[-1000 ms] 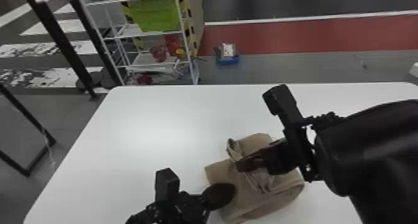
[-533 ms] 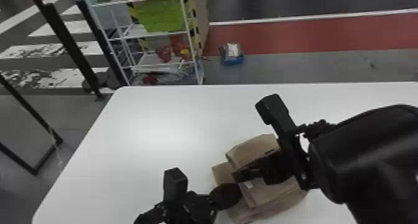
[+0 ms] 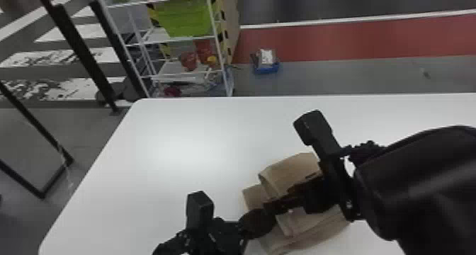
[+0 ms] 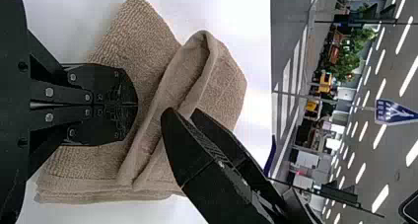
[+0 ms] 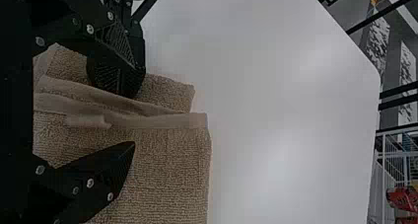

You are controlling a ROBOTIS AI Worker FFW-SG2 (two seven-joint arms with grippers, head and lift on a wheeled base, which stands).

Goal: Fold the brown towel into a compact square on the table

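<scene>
The brown towel (image 3: 294, 169) lies folded in layers on the white table, with a raised, curled fold across its upper layer in the left wrist view (image 4: 197, 71). My left gripper (image 3: 264, 222) is at the towel's left side; in the left wrist view the left gripper (image 4: 137, 105) is shut, its flat fingers together over the lower layer. From the right, my right gripper (image 3: 271, 205) reaches over the upper layer, close to the left one. In the right wrist view the right gripper (image 5: 135, 105) stands open above the towel (image 5: 167, 169), its fingers either side of the hem.
The white table (image 3: 170, 158) extends left of and beyond the towel. Past its far edge stand a wire shelf (image 3: 184, 73) with a green bin (image 3: 186, 18) and a blue box (image 3: 266, 66) on the floor. Black frame posts (image 3: 76, 52) rise at the far left.
The upper layer, bunched up near my right gripper a second ago, now lies broader and flatter. The right gripper has come slightly toward the near edge; the head view has shifted a little.
</scene>
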